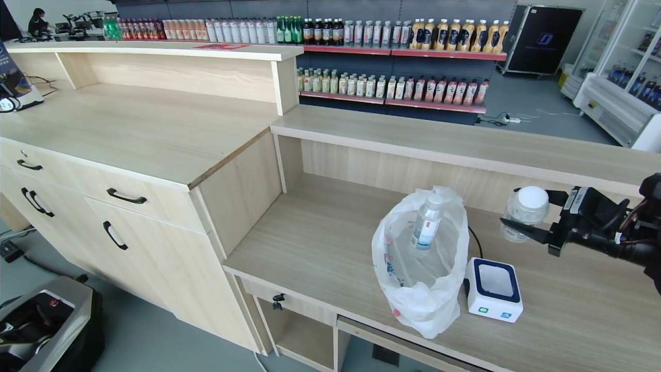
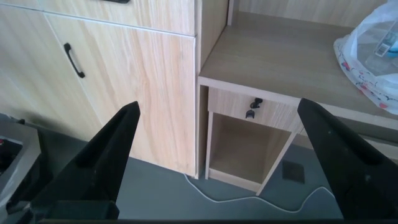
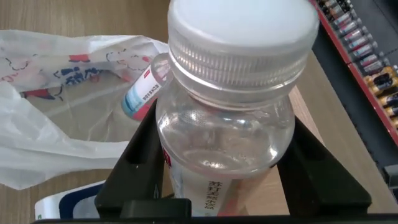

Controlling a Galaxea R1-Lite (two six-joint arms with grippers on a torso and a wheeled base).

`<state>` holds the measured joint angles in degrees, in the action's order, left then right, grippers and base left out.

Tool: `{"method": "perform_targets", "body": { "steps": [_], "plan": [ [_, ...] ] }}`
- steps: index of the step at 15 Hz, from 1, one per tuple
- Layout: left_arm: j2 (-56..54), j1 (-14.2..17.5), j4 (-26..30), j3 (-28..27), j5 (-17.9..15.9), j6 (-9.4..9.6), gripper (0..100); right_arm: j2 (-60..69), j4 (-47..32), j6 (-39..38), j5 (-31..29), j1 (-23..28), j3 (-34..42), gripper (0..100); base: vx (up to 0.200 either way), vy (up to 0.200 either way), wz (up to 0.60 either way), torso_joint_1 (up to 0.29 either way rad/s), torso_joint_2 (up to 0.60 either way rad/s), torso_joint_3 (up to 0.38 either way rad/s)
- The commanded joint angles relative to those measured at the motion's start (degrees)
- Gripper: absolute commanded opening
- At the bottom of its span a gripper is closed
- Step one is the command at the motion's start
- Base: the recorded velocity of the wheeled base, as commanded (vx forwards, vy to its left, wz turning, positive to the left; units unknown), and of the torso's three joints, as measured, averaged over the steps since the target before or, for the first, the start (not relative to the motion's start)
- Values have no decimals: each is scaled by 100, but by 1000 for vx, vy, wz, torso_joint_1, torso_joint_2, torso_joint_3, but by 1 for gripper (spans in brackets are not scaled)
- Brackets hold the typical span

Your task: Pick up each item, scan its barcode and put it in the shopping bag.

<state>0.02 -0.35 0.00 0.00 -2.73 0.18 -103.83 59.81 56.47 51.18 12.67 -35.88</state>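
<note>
Head view runs from a tall counter (image 1: 129,129) with black-handled drawers on the left down to a lower desk (image 1: 320,243) on the right, with shelves of bottles (image 1: 392,51) across the room behind. Left wrist view has the left gripper (image 2: 219,104) hanging over the grey floor beside the counter's cupboard door, its two black fingers (image 2: 102,162) spread wide with nothing between them. Ahead of it are the desk's front edge and a small drawer with a key (image 2: 252,112).

The left half of the desk is bare wood, walled by the counter's side panel and a raised back ledge (image 1: 439,139). The white shopping bag (image 1: 413,289) stands near the front edge, mouth open upward, with a clear bottle (image 1: 427,225) leaning inside. Just to its right, almost touching, sits the white scanner (image 1: 493,289), and a black cable (image 1: 474,240) curves behind the bag.

Farther right and back, the right gripper (image 1: 511,206) clamps a clear jar (image 1: 524,212) with a white lid, upright, close to the back wall. I cannot tell whether its base clears the desk. Right wrist view adds the jar's (image 3: 230,124) ribbed lid and a finger (image 3: 140,162) pressed on each side, with the bag's mouth just beyond
</note>
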Motion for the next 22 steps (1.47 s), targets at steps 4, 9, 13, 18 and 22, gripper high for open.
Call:
{"method": "perform_targets", "body": {
  "steps": [4, 9, 13, 18, 22],
  "plan": [
    [6, 0, 0, 0, 1, -1, 100, -322, -31, 752, 288, -1, -33, 0, 0, 0, 0, 0, 0, 0],
    [6, 0, 0, 0, 1, -1, 100, -700, -4, 971, 323, -36, -60, 0, 0, 0, 0, 0, 0, 0],
    [6, 0, 0, 0, 1, -1, 100, -885, 31, 1103, 481, -80, -113, 0, 0, 0, 0, 0, 0, 0],
    [6, 0, 0, 0, 1, -1, 100, -964, 22, 1262, 543, -80, -174, 0, 0, 0, 0, 0, 0, 0],
    [6, 0, 0, 0, 1, -1, 100, -1017, 13, 1349, 560, -106, -174, 0, 0, 0, 0, 0, 0, 0]
  ]
}}
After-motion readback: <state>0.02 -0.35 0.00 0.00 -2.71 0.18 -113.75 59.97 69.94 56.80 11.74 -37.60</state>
